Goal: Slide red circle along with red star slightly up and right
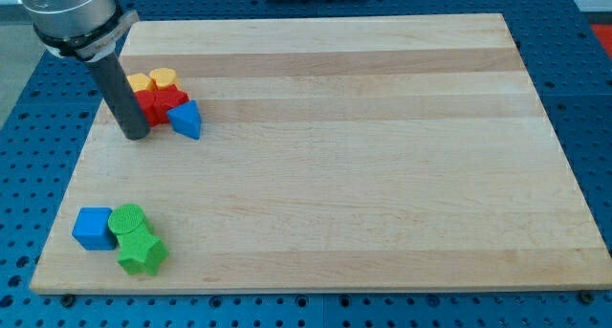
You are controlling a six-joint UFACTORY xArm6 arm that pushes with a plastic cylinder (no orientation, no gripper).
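Two red blocks sit touching at the view's upper left: one (148, 107) right beside the rod, partly hidden by it, and one (172, 100) just to its right. I cannot tell which is the circle and which the star. My tip (135, 135) rests on the board at the lower left of the red blocks, touching or nearly touching the left one. A blue triangle (187, 120) lies against the red blocks on their right. Two yellow blocks (140, 82) (163, 77) sit just above the red ones.
A blue cube (93, 228), a green circle (127, 219) and a green star (142, 252) cluster at the view's lower left. The wooden board (363, 156) ends close to the left of my tip; a blue perforated table surrounds it.
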